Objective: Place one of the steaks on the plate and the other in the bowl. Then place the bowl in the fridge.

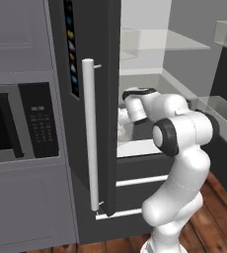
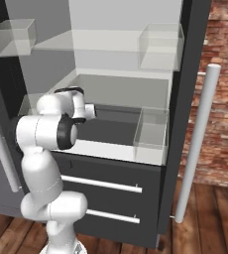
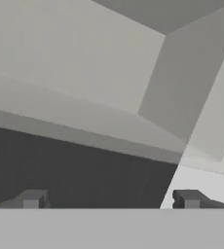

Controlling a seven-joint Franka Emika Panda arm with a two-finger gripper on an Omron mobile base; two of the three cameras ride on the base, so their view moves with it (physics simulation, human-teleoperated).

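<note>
Kitchen corner with the fridge (image 1: 93,99) standing open, the arm reaching inside.

White fridge walls and clear shelves (image 2: 106,39) frame the arm, whose hand is pushed in above the dark lower shelf (image 2: 111,130) — the microwave (image 1: 21,123) sits built in beside the fridge's open door. Seen from the hand, the gripper (image 3: 109,199) stands spread wide with nothing between its fingertips (image 3: 31,198), over that dark shelf and the pale back wall. Clear door bins (image 2: 153,134) hang on the open right-hand door, and two silver-handled drawers (image 2: 106,198) lie below.
</note>
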